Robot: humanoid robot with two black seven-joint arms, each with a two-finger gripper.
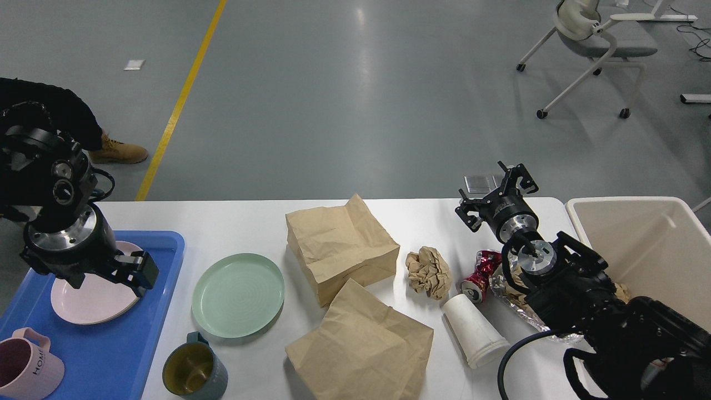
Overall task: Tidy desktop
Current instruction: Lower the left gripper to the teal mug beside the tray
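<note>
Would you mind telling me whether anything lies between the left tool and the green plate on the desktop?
Nothing visible does. The left tool hangs over the pink plate in the blue tray; the green plate lies to its right on the desktop, with only the tray's rim and bare tabletop between.

white desktop (250, 222) holds blue tray (105, 355), green plate (238, 294), mug (191, 372), paper bags (339, 250), maybe crushed can (482, 273).

two plates (238, 294), two mugs (193, 371), two paper bags (339, 247), one paper cup (472, 330), one crushed can (481, 274).
</note>
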